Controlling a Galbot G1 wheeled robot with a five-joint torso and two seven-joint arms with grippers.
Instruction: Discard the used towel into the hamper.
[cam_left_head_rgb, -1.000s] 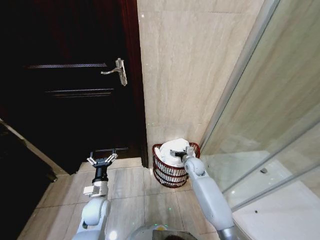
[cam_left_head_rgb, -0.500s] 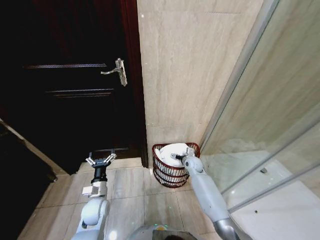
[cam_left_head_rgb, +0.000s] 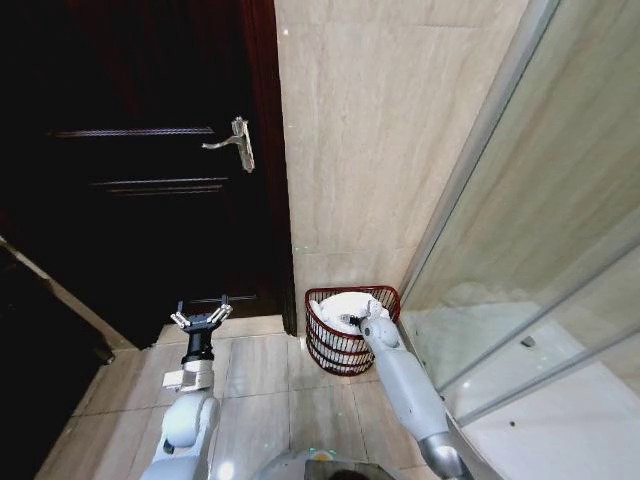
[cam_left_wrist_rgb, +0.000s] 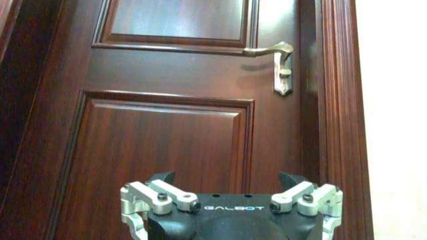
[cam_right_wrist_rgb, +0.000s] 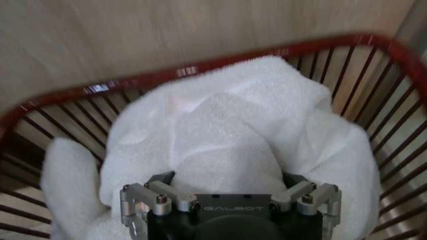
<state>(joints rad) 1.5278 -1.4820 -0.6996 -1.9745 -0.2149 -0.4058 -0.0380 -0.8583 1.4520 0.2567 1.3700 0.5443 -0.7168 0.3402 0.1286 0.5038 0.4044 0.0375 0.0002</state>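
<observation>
While the left tool (cam_left_head_rgb: 201, 319) idles wide at lower left, the right tool (cam_right_wrist_rgb: 227, 186), spread wide, presses the towel (cam_right_wrist_rgb: 227, 135) inside the hamper (cam_left_head_rgb: 322, 338).

Hamper (cam_left_head_rgb: 345, 340) on floor (cam_left_head_rgb: 260, 370) against wall (cam_left_head_rgb: 370, 130), door (cam_left_head_rgb: 130, 160) left, glass panel (cam_left_head_rgb: 540, 250) right. Towel (cam_left_head_rgb: 345, 308) inside hamper. Right end effector (cam_left_head_rgb: 356, 320) over towel. Left end effector (cam_left_head_rgb: 201, 318) before door.

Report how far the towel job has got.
Done: the white towel lies inside the hamper, below its rim. In hand: the right gripper hangs over it, fingers spread, nothing between them. Left: only pulling that arm out. The left gripper waits open by the door.
</observation>
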